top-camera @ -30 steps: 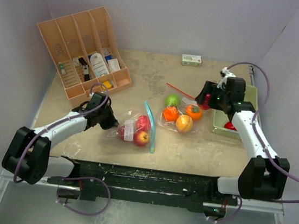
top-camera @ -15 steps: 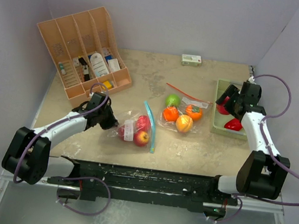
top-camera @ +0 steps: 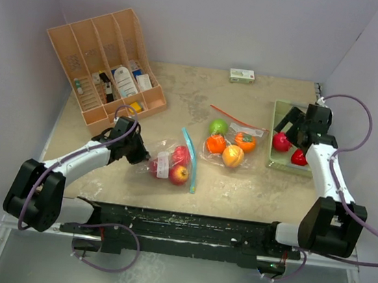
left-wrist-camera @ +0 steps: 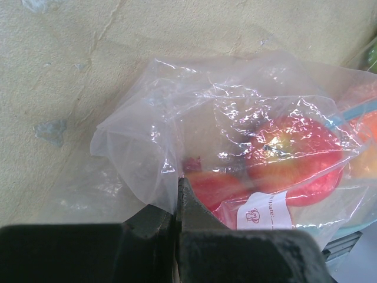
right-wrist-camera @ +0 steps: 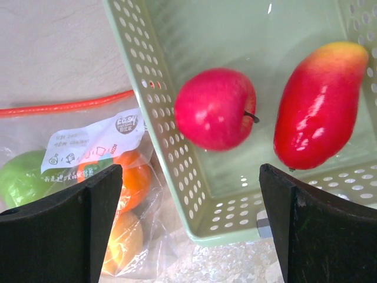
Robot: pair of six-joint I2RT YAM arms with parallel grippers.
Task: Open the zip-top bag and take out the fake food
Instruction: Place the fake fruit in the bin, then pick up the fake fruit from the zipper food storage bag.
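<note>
The right gripper (right-wrist-camera: 189, 170) hangs over the left part of the tray (right-wrist-camera: 168, 147) with its jaws spread wide and nothing between them. Just under it, inside the tray, a red apple (right-wrist-camera: 213, 108) lies near the tray's left wall, and a red mango (right-wrist-camera: 318, 103) lies close to its right, the two slightly apart. Just outside the tray's left wall lies the red-zip bag (right-wrist-camera: 97, 138), holding a green fruit (right-wrist-camera: 20, 177), an orange one (right-wrist-camera: 134, 177) and a yellow-orange one (right-wrist-camera: 123, 242); the top view shows a second orange fruit in it as well. Farther left of the tray, past that bag, the blue-zip bag (left-wrist-camera: 235, 118) lies flat with red fruit (left-wrist-camera: 294, 153) inside. At its end farthest from the tray, the left gripper (left-wrist-camera: 177, 188) has its jaws pressed together on a fold of the clear film, the red fruit just beyond the fingertips, toward the tray.
</note>
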